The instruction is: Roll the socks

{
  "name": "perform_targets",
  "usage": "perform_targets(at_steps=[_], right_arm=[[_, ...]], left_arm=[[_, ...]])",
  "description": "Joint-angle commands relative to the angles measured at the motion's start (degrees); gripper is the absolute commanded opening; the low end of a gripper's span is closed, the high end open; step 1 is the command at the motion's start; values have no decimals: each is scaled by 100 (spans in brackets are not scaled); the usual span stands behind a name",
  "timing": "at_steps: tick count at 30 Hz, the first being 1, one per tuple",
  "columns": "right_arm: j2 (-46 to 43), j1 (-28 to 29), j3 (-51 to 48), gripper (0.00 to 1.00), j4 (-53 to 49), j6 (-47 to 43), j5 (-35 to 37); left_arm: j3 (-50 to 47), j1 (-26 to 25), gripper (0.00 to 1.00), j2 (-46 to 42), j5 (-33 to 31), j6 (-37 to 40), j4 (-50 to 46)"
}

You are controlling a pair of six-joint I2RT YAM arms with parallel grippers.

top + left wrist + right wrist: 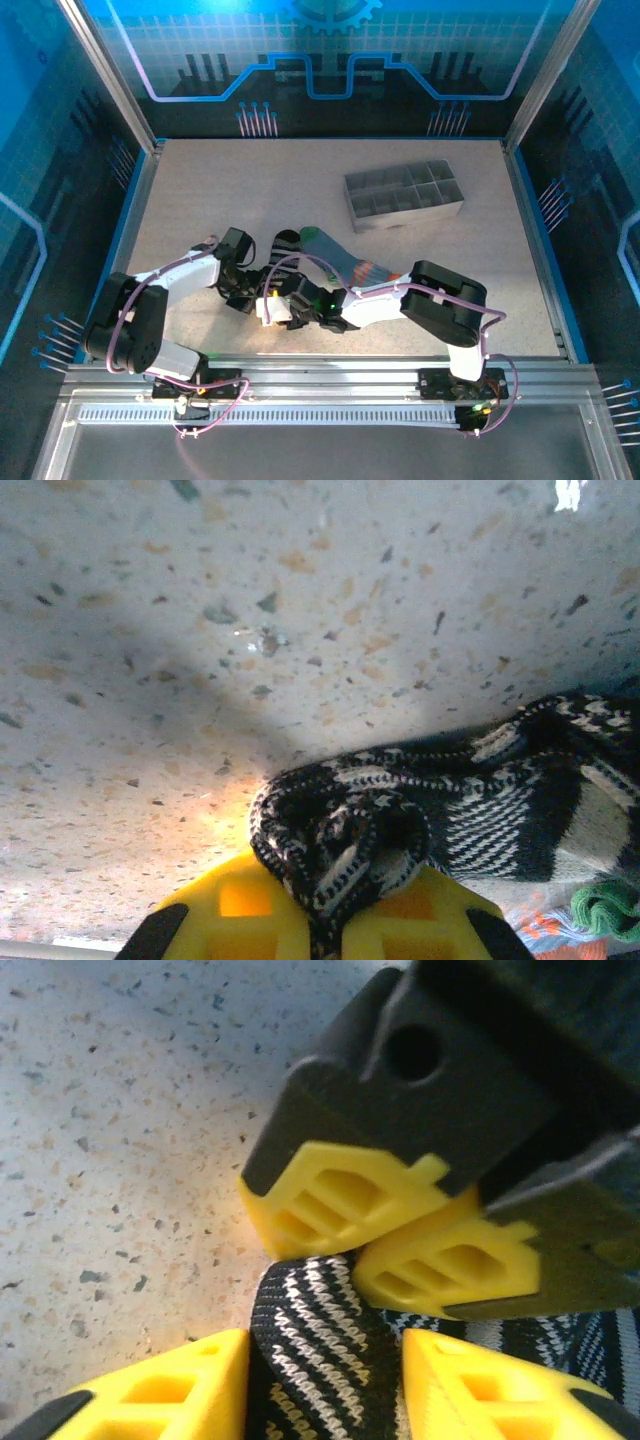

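The black sock with thin white stripes [400, 810] lies bunched on the speckled table. My left gripper [325, 890] is shut on its rolled end. In the right wrist view that sock [310, 1310] fills the gap of my right gripper [325, 1365], touching both yellow fingers, and the left gripper's yellow fingers [340, 1200] pinch the same fabric just above. From above, the left gripper [252, 290] and the right gripper [272, 305] meet at the near end of the black sock [288, 245]. The blue-grey sock [345, 262], with a green end and orange-red stripes, lies beside it; its green end [605, 910] shows at the corner.
A grey divided tray [405, 195] stands at the back right of the table. Blue walls and metal posts enclose the table [200, 200] on three sides. The right arm's forearm [380, 305] reaches left above the table, over the socks' right end.
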Motion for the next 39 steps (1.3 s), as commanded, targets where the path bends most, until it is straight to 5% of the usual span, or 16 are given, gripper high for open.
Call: perform_targets(at_steps=[1, 8, 14, 17, 21, 25, 39], right_arm=[[234, -10, 116, 33, 12, -122, 95], [323, -119, 239, 0, -521, 335, -406], [393, -496, 449, 0, -1275, 1097, -1785], [549, -609, 576, 0, -1572, 1323, -2476], [762, -782, 827, 0, -1852, 1772, -2992], [1033, -983, 1231, 0, -2332, 2061, -3516], [1757, -1576, 1824, 0, -2971, 2916, -5012]], left_arm=[[-480, 43, 0, 278, -670, 101, -1219], [-470, 143, 0, 5, -652, 60, -1273], [-561, 430, 62, -1440, -747, -358, -1692], [-610, 669, 75, -2183, -719, -517, -2031], [-700, 925, 73, -3034, -683, -441, -2170], [-1067, 940, 66, -3582, -282, -335, -1279], [-1613, 384, 54, -2870, -24, -330, 1108]])
